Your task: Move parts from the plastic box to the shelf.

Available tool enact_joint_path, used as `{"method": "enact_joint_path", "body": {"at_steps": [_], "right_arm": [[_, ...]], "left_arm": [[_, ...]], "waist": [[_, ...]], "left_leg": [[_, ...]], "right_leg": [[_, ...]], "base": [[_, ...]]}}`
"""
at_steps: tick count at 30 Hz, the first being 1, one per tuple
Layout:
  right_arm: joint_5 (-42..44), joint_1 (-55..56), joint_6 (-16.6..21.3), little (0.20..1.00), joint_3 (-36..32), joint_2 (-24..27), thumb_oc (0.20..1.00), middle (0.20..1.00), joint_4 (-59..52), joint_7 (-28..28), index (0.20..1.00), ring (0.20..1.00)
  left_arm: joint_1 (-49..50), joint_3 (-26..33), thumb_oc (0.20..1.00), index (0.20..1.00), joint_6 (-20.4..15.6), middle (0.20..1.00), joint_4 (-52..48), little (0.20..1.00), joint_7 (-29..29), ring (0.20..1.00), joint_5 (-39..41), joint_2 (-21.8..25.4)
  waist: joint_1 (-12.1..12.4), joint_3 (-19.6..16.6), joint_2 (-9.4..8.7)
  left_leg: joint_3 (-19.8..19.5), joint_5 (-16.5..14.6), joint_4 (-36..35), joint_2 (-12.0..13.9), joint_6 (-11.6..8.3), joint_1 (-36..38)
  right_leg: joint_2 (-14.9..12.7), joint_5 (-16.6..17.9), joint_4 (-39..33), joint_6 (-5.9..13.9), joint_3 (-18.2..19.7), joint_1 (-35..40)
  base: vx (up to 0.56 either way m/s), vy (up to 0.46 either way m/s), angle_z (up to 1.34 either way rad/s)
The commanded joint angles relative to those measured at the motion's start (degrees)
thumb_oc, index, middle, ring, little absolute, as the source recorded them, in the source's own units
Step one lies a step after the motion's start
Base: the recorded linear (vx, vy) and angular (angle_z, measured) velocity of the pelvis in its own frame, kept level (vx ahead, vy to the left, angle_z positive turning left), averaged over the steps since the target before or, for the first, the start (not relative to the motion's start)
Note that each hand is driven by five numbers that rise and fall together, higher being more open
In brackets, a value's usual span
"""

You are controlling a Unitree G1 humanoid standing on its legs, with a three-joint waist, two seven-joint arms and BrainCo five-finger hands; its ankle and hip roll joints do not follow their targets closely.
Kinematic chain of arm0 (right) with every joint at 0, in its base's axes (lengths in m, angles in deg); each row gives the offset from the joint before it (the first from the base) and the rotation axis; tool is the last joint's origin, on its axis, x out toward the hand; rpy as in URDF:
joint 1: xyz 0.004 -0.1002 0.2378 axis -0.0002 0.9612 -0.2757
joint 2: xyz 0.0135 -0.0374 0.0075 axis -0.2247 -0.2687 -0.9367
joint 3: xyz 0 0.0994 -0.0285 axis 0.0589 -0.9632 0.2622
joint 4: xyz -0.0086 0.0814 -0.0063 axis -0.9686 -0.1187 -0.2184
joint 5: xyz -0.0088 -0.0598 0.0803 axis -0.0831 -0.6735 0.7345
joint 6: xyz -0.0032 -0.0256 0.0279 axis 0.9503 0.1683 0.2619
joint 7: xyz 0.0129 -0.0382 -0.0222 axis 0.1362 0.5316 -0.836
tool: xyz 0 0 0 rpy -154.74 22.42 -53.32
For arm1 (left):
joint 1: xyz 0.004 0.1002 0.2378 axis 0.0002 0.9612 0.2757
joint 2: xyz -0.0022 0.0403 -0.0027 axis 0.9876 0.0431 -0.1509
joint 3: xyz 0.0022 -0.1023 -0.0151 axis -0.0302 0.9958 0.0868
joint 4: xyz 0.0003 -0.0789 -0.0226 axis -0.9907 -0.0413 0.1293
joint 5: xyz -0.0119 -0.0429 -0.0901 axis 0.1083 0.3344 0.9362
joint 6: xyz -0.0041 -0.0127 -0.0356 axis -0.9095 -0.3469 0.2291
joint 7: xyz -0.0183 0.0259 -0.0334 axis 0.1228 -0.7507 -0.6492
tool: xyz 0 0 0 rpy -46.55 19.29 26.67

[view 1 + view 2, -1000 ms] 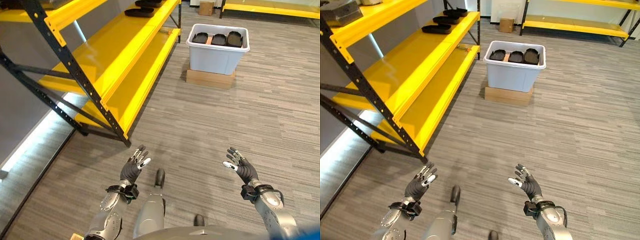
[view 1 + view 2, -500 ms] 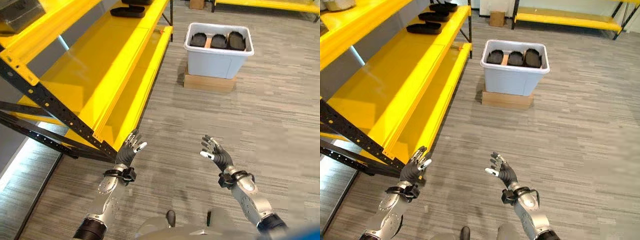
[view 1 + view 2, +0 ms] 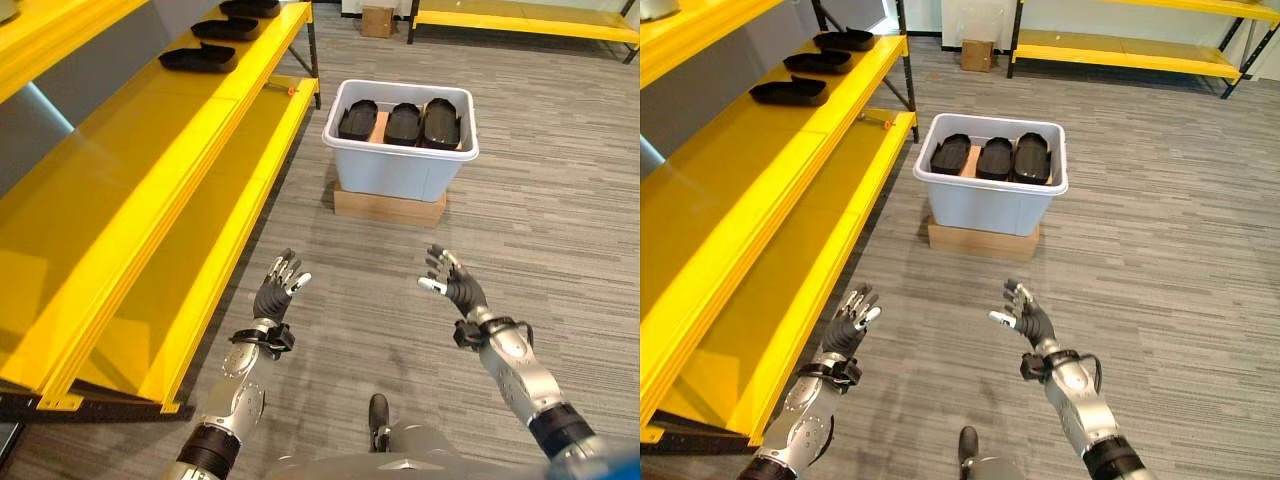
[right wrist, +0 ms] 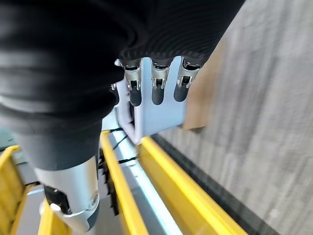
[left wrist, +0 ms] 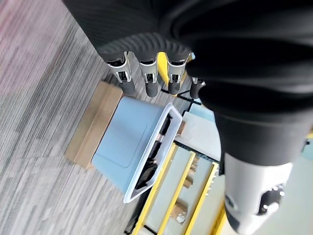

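In the left eye view, the left hand (image 3: 274,297) and the right hand (image 3: 457,291) are held out over the bare floor (image 3: 560,200), fingers straight and spread, nothing grasped. The plastic box (image 3: 400,170) is seen ahead, well apart from both hands, raised on a flat cardboard base (image 3: 388,207). Three dark parts (image 3: 400,122) are counted in it, laid side by side. Three more dark parts (image 3: 198,58) are counted in a row on the yellow shelf (image 3: 150,160) at the robot's left.

In the right eye view, the same layout is shown: a small cardboard carton (image 3: 978,55) beyond the box, and a second yellow rack (image 3: 1120,50) along the far side.

In the left wrist view, relaxed fingers are seen with the box beyond them, untouched. In the right wrist view, the fingers are likewise straight and empty.

The approach to the box is judged to be the step in hand. Next, the gap must be closed, both hands lowered past the rim, and one part grasped.
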Motion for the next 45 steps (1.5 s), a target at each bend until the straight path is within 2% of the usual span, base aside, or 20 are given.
{"method": "enact_joint_path", "body": {"at_steps": [1,3,4,7,8,10,15,20,23,25,26,28,29,31,36,37,38,39,43,45], "right_arm": [[1.2,1.6,2.8,1.0,-2.7,0.5,1.0,1.0,-4.2,-0.3,1.0,1.0],[1.0,1.5,3.2,1.0,-3.2,0.6,1.0,1.0,-3.5,-1.5,1.0,1.0],[0.7,1.1,3.5,1.0,-3.4,0.7,1.0,1.0,-2.9,-2.1,1.0,1.0],[-0.8,1.0,4.4,1.0,-3.3,0.4,1.0,1.0,-1.4,-2.6,1.0,1.0],[-1.7,0.9,4.4,1.0,-3.2,0.4,1.0,1.0,-1.4,-2.2,1.0,1.0],[-2.0,0.8,4.0,1.0,-2.7,-0.2,1.0,1.0,-1.9,-1.2,1.0,1.0],[-1.5,-2.5,3.8,1.0,-1.4,-2.3,1.0,1.0,-0.3,-2.4,1.0,1.0],[-0.9,-5.5,3.5,1.0,0.1,-4.1,1.0,1.0,0.4,-2.8,1.0,1.0],[-1.1,-5.6,3.1,1.0,0.9,-4.7,1.0,1.0,-0.3,-2.4,1.0,1.0],[-1.7,-4.4,2.7,1.0,1.0,-5.2,1.0,1.0,-1.4,-2.0,1.0,1.0],[-1.7,-4.4,2.7,1.0,1.1,-5.0,1.0,1.0,-1.5,-2.1,1.0,1.0],[-1.4,-5.0,2.9,1.0,0.7,-4.8,1.0,1.0,-1.8,-2.5,1.0,1.0],[-1.9,-5.5,3.1,1.0,0.5,-4.7,1.0,1.0,-0.8,-3.0,1.0,1.0],[-2.8,-6.0,2.8,1.0,0.4,-4.6,1.0,1.0,-1.0,-3.4,1.0,1.0],[-2.8,-6.0,2.8,1.0,0.4,-4.6,1.0,1.0,-1.0,-3.4,1.0,1.0],[-3.5,-5.4,2.6,1.0,-0.4,-4.2,1.0,1.0,-1.6,-3.2,1.0,1.0],[-3.0,-5.1,2.9,1.0,-1.5,-3.9,1.0,1.0,-1.5,-3.7,1.0,1.0],[-2.2,-5.3,3.5,1.0,-2.7,-2.9,1.0,1.0,-1.7,-4.3,1.0,1.0],[-1.5,-5.9,3.8,1.0,-2.8,-2.1,1.0,1.0,-1.2,-4.7,1.0,1.0],[-1.3,-5.1,3.7,1.0,-2.6,-1.7,1.0,1.0,-1.3,-4.7,1.0,1.0]], "left_arm": [[0.4,0.2,1.0,1.0,-1.6,1.0,-4.8,1.0,0.2,1.0,0.9,2.9],[0.2,-0.1,1.0,1.0,-1.5,1.0,-4.2,1.0,0.1,1.0,0.8,2.5],[0.0,-0.6,1.0,1.0,-1.5,1.0,-3.6,1.0,0.0,1.0,0.6,2.3],[0.5,-0.5,1.0,1.0,-2.3,1.0,-2.6,1.0,0.0,1.0,-1.5,2.2],[0.8,0.0,1.0,1.0,-2.6,1.0,-2.7,1.0,0.1,1.0,-1.6,2.3],[1.2,0.7,1.0,1.0,-2.8,1.0,-2.5,1.0,0.2,1.0,-1.7,2.8],[-3.0,1.6,1.0,1.0,-4.2,1.0,-1.4,1.0,-2.7,1.0,-1.8,3.7],[-5.7,0.9,1.0,1.0,-4.2,1.0,-0.3,1.0,-4.8,1.0,-2.5,4.1],[-5.7,0.9,1.0,1.0,-4.1,1.0,-0.9,1.0,-5.3,1.0,-3.3,4.6],[-4.9,0.9,1.0,1.0,-3.5,1.0,-1.1,1.0,-5.2,1.0,-3.8,4.7],[-4.7,0.6,1.0,1.0,-3.6,1.0,-0.6,1.0,-5.0,1.0,-3.8,4.4],[-5.1,0.8,1.0,1.0,-4.0,1.0,-0.1,1.0,-4.7,1.0,-3.4,4.0],[-4.9,1.0,1.0,1.0,-4.3,1.0,0.5,1.0,-4.4,1.0,-3.0,3.3],[-4.8,1.3,1.0,1.0,-4.2,1.0,0.7,1.0,-4.2,1.0,-2.9,3.0],[-4.8,1.3,1.0,1.0,-4.2,1.0,0.7,1.0,-4.2,1.0,-2.9,3.0],[-4.9,1.2,1.0,1.0,-4.1,1.0,1.0,1.0,-3.8,1.0,-2.6,2.2],[-6.2,0.1,1.0,1.0,-4.1,1.0,1.7,1.0,-3.8,1.0,-2.6,1.6],[-7.8,-1.4,1.0,1.0,-4.0,1.0,2.1,1.0,-3.9,1.0,-2.2,1.1],[-8.5,-2.0,1.0,1.0,-3.8,1.0,1.7,1.0,-4.2,1.0,-1.7,1.0],[-7.6,-1.8,1.0,1.0,-3.6,1.0,1.0,1.0,-4.2,1.0,-1.4,1.0]], "waist": [[1.7,2.3,-2.14],[2.7,3.1,-2.64],[3.8,3.1,-2.47],[6.1,3.1,-0.78],[6.8,2.6,-0.61],[7.1,1.3,-0.23],[8.1,-0.2,-1.99],[8.4,-0.4,-3.36],[6.8,1.0,-1.77],[5.5,2.7,0.59],[4.0,3.3,1.64],[2.6,4.1,1.38],[1.8,4.4,1.04],[1.2,4.7,0.98],[1.2,4.8,1.02],[1.0,3.7,-0.69],[0.5,2.6,-1.17],[-0.5,1.5,-0.41],[-1.1,1.3,0.14],[-0.9,1.5,0.18]], "left_leg": [[3.3,10.5,0.5,-2.6,3.51,-8.6],[6.0,7.3,-4.2,-4.3,3.57,-14.8],[7.5,7.8,-13.5,-4.5,3.35,-17.7],[6.5,16.0,-34.7,-4.0,2.22,-17.8],[6.4,17.5,-37.0,-4.3,1.29,-17.8],[6.1,17.5,-38.4,-3.9,2.18,-15.3],[9.0,13.5,-32.6,-5.7,4.36,-16.4],[9.6,7.6,-28.7,-9.0,7.78,-15.6],[9.0,5.9,-29.2,-10.0,9.83,-12.2],[8.7,4.3,-30.1,-10.4,11.3,-7.8],[7.6,4.0,-31.9,-10.4,11.35,-4.6],[6.2,2.7,-33.8,-11.1,10.07,-0.5],[5.3,1.5,-35.7,-11.1,9.01,2.2],[4.6,0.4,-36.7,-10.8,8.24,4.8],[4.6,0.4,-36.7,-10.8,8.23,4.9],[4.4,-1.9,-36.9,-11.0,7.09,7.0],[3.6,-3.3,-36.9,-9.6,5.98,8.4],[2.0,-4.3,-32.6,-6.1,3.76,9.2],[1.0,-1.0,-28.0,-3.9,2.04,8.4],[1.4,4.5,-19.7,-3.1,0.97,5.4]], "right_leg": [[-7.2,0.4,0.8,7.94,0.4,4.5],[-7.7,-0.1,-0.6,8.31,0.9,7.3],[-7.3,-0.5,-2.4,9.01,1.7,9.2],[-5.1,-1.3,-5.7,10.05,3.3,13.1],[-5.0,-1.9,-7.4,10.8,4.2,16.2],[-5.2,-3.4,-7.7,11.12,5.3,17.6],[-9.3,-4.8,-5.3,13.11,5.5,17.5],[-11.5,1.8,9.2,15.78,7.2,11.8],[-10.2,9.6,21.5,15.93,7.7,5.7],[-10.0,9.6,30.4,15.33,5.0,0.1],[-7.9,5.8,28.8,14.16,4.5,-5.3],[-9.1,3.3,14.1,13.56,2.1,-7.0],[-11.6,7.8,0.3,15.12,1.9,-8.7],[-13.0,11.8,-6.5,16.73,2.3,-9.8],[-12.9,11.8,-6.6,16.73,2.3,-9.7],[-14.0,14.3,-8.2,17.54,1.3,-7.9],[-14.2,15.2,-8.6,17.31,0.1,-6.0],[-12.3,12.0,-4.9,15.57,-2.0,-4.2],[-10.4,8.0,-1.7,13.47,-3.2,-3.9],[-8.9,6.0,-1.7,11.66,-3.2,-2.0]], "base": [[0.18,-0.171,-0.01],[0.27,-0.056,0.06],[0.36,0.075,0.13],[0.4,0.123,-0.29],[0.43,0.147,-0.54],[0.37,0.163,-0.64],[0.24,0.15,-0.73],[0.2,0.149,-0.16],[0.13,0.157,0.16],[0.35,0.233,0.17],[0.54,0.134,-0.08],[0.49,-0.085,0.11],[0.41,-0.164,0.54],[0.32,-0.129,0.41],[0.08,-0.037,0.41],[0.51,-0.273,0.16],[0.85,-0.564,0.07],[0.62,-0.482,0.5],[0.28,-0.268,0.94],[0.18,-0.183,-0.54]]}}
